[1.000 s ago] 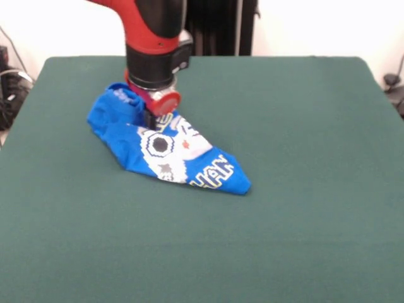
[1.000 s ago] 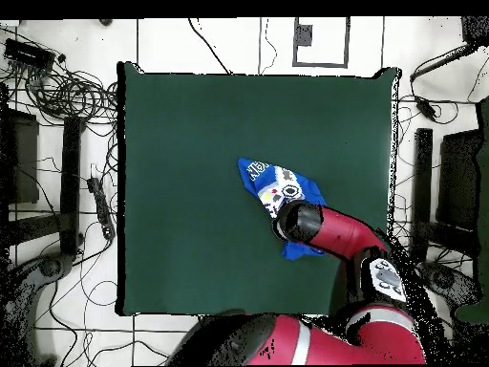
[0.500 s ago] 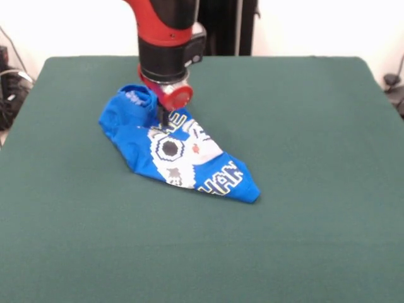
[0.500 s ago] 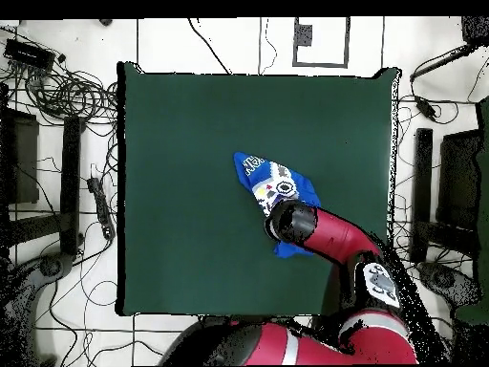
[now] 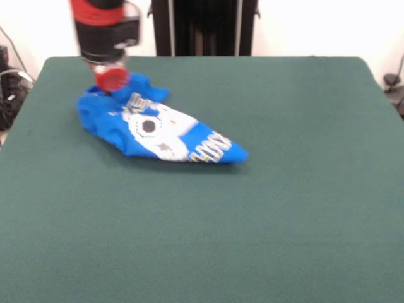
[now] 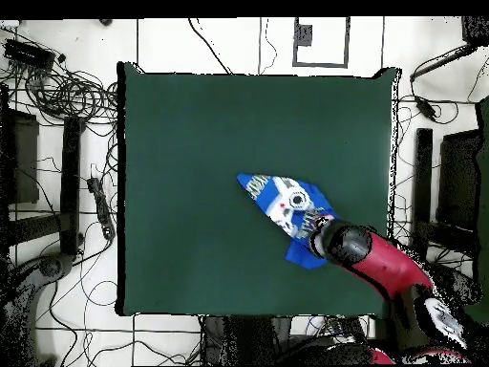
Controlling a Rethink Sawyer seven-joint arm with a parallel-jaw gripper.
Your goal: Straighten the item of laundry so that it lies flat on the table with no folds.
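Cable-strewn white tiled floor (image 6: 57, 86)

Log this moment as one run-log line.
gripper: at shirt's far end | T-shirt: bunched, folded, print up | table: shirt not flat

Gripper (image 5: 112, 81) shifted toward table (image 5: 303, 189) edge, dragging T-shirt (image 5: 154, 129) along beneath it; the shirt stretched longer, still folded.

- I see the T-shirt (image 5: 151, 129) (image 6: 287, 210) is bright blue, its print a white-grey pixel pattern with a dark round spot, plus yellow-outlined lettering.
- The table (image 5: 284, 208) (image 6: 191, 143) reads dark green.
- My arm (image 5: 104, 28) (image 6: 377, 263) shows red and black.
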